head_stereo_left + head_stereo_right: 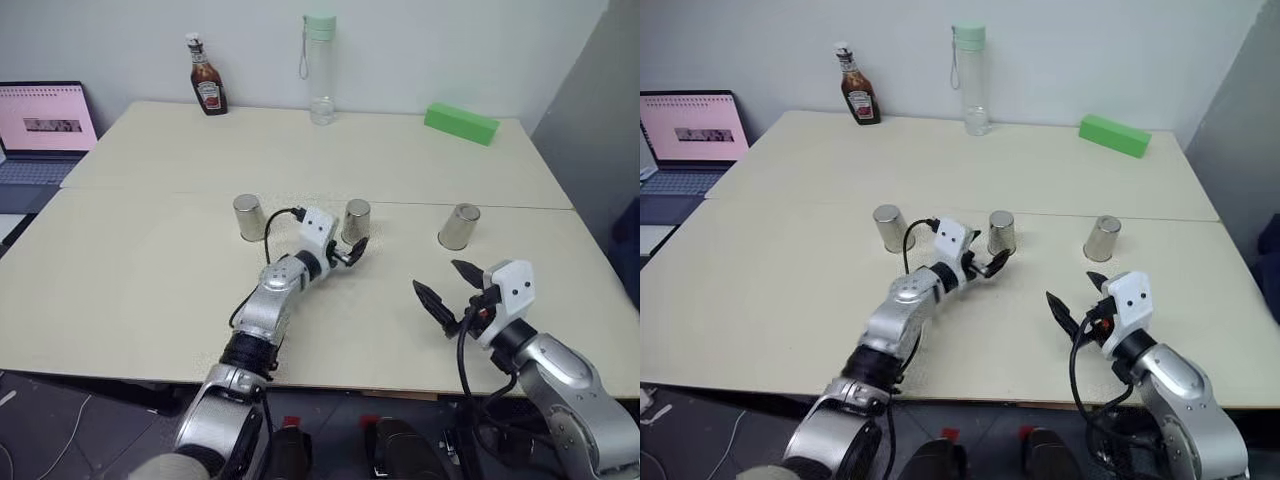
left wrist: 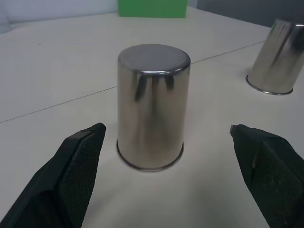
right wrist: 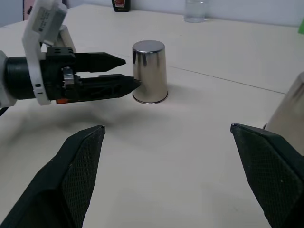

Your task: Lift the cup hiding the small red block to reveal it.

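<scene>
The upside-down silvery metal middle cup [image 2: 153, 107] (1 of 3 alike) stands at 12 o'clock just beyond the left gripper [image 2: 166, 137], fingers spread and empty, nearer than the right gripper [image 1: 447, 290], equally spread.

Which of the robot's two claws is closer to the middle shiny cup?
The left. The left gripper is right at the middle cup, open, a finger on either side, not yet touching. The right gripper hangs open, well back toward the table's near edge, closer to the right-hand cup.
</scene>
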`<move>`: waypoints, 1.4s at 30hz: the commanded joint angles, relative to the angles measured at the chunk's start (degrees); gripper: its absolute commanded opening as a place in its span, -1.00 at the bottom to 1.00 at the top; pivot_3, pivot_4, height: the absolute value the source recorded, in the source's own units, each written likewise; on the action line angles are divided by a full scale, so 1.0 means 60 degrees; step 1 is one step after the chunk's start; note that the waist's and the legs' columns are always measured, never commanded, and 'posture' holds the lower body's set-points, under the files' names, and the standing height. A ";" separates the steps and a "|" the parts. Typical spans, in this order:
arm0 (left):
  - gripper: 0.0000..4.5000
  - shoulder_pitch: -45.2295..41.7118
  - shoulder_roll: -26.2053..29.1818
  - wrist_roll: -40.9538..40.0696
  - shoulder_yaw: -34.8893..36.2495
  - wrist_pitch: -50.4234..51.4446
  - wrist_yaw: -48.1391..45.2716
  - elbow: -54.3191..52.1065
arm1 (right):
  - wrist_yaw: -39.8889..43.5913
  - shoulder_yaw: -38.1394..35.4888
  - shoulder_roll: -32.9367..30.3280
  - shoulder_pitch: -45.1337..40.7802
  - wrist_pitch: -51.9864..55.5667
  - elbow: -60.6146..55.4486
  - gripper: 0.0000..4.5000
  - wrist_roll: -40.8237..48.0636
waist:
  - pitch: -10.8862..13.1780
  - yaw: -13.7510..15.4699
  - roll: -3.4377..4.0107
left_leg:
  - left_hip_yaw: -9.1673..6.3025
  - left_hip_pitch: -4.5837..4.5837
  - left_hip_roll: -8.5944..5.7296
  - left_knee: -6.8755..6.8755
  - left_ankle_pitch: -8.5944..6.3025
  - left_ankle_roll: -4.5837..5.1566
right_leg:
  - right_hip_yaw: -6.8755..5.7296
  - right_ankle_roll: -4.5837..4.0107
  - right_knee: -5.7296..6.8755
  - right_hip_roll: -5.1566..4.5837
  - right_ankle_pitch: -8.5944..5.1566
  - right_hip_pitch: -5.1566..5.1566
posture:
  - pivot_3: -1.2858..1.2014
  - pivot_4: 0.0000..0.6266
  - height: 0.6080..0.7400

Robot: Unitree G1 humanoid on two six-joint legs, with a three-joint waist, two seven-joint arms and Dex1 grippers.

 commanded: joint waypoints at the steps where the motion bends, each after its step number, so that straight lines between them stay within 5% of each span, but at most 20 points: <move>1: 1.00 -0.0896 -0.0334 0.0253 0.0192 -0.1337 0.0122 0.1707 | -0.0491 -0.0141 0.0199 0.0195 -0.0144 -0.0650 1.00 -0.0116 | 0.0002 -0.0011 -0.0002 | 0.0005 -0.0003 0.0000 0.0000 0.0000 0.0000 | -0.0001 0.0001 -0.0001 0.0000 0.0001 -0.0003 | 0.03 -0.52 1.00; 9: 1.00 -0.2365 -0.0784 0.0464 0.0612 -0.2822 0.0447 0.4443 | -0.1211 0.0031 0.0451 0.0395 0.0016 -0.1085 1.00 -0.0433 | 0.0002 -0.0001 -0.0004 | -0.0002 -0.0006 -0.0003 0.0007 0.0000 0.0000 | -0.0009 0.0007 0.0002 0.0000 0.0003 0.0000 | 0.03 -0.52 1.00; 18: 0.27 -0.2655 -0.0888 0.0634 0.0966 -0.3653 0.0901 0.5304 | -0.1627 0.0284 0.0689 0.0717 0.0009 -0.1368 1.00 -0.0688 | 0.0002 -0.0012 -0.0004 | -0.0001 -0.0003 -0.0001 0.0004 0.0000 0.0000 | -0.0011 0.0007 0.0004 0.0000 0.0003 -0.0002 | 0.03 -0.52 1.00; 22: 0.21 -0.2704 -0.0850 0.0642 0.1091 -0.3803 0.0904 0.5308 | -0.1727 0.0372 0.0738 0.0707 0.0019 -0.1402 1.00 -0.0714 | 0.0002 -0.0014 -0.0004 | 0.0001 0.0003 -0.0001 0.0008 0.0001 0.0000 | -0.0014 0.0009 0.0009 0.0000 0.0005 0.0002 | 0.03 -0.52 1.00; 27: 0.21 -0.2364 -0.0600 0.0306 0.1288 -0.3316 0.0698 0.3374 | -0.1688 0.0494 0.0771 0.0706 0.0041 -0.1346 1.00 -0.0635 | 0.0003 -0.0028 -0.0005 | 0.0002 -0.0002 0.0000 0.0006 0.0000 0.0000 | -0.0012 0.0009 0.0010 0.0001 0.0005 -0.0003 | 0.03 -0.52 1.00; 34: 0.21 -0.0385 0.0370 0.0413 0.1810 -0.0300 0.1930 -0.0960 | -0.1635 0.0453 0.0955 0.0454 0.0047 -0.1094 1.00 -0.0495 | -0.0002 -0.0085 0.0003 | 0.0004 0.0013 0.0017 0.0002 0.0001 -0.0002 | 0.0015 0.0007 0.0015 -0.0008 0.0005 -0.0001 | 0.03 -0.52 1.00; 42: 0.21 0.0344 0.0544 0.0213 0.1778 0.0975 0.1614 -0.1291 | -0.1302 0.0467 0.0902 -0.0193 -0.0030 -0.0525 1.00 -0.0451 | -0.0001 0.0085 0.0002 | -0.0013 0.0011 -0.0004 0.0039 0.0004 -0.0005 | -0.0009 0.0015 0.0031 -0.0011 0.0010 0.0014 | 0.03 -0.52 1.00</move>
